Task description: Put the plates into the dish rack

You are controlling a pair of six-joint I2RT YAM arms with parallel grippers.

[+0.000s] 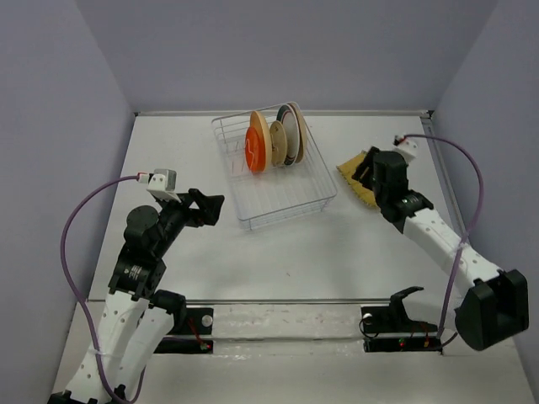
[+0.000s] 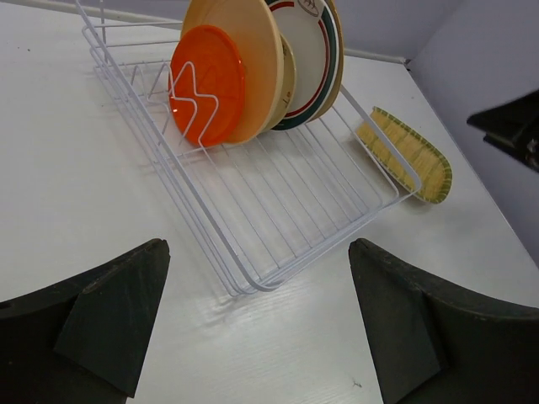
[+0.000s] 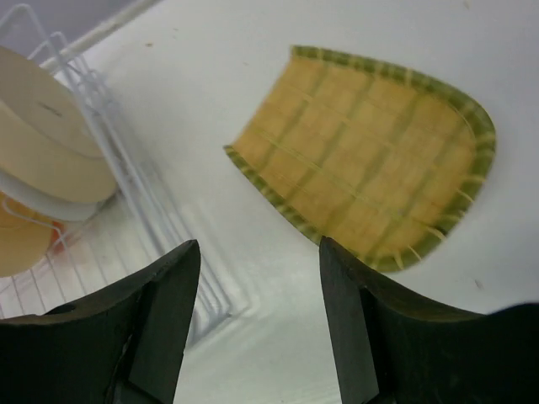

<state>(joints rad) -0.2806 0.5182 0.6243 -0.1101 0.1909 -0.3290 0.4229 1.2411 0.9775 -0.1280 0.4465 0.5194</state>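
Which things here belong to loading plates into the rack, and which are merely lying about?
Belong to the job:
dish rack
orange plate, tan plate and teal-rimmed plate, standing in the rack
striped plate, flat on the table beside the rack

Merely there:
table
purple cables

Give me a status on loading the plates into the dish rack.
Done: the orange plate, tan plate and teal-rimmed plate stand upright in the dish rack, with at least one more among them. In hand: nothing; the right gripper is open over the striped plate, which lies flat on the table beside the rack. The left gripper is open and empty near the rack. Left: racking the striped plate.
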